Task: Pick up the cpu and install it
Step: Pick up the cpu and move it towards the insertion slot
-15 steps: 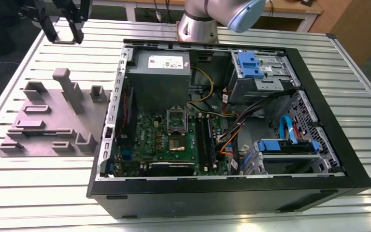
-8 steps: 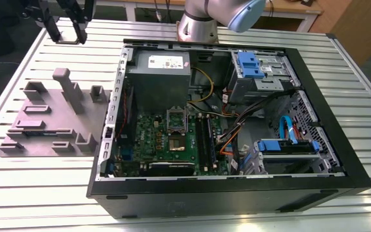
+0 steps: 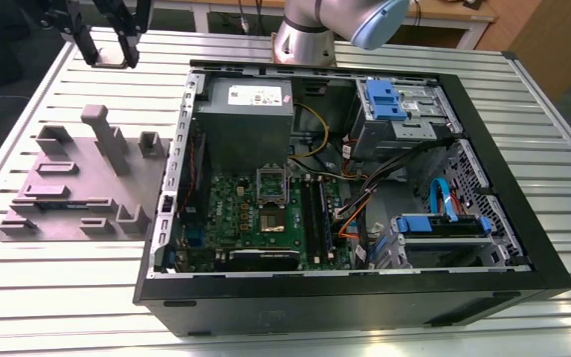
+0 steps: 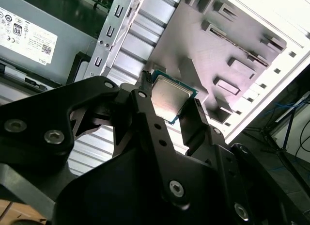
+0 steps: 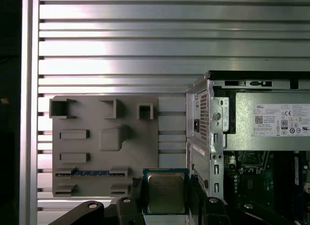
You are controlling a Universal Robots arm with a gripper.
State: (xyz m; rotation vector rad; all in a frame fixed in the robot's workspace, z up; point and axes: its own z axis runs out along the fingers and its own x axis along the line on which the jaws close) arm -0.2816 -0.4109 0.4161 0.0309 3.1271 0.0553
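Fingers closed on the cpu, pinching its edges, flat face out; my gripper hangs over the table beyond the case's corner; socket lies well apart, toward the exterior view's right, down inside the case, past the grey box.

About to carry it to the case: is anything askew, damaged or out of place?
Nothing stands out. The gripper holds the cpu straight in both wrist views, its metal top unmarked. The grey fixture tray lies flat beside the open computer case.
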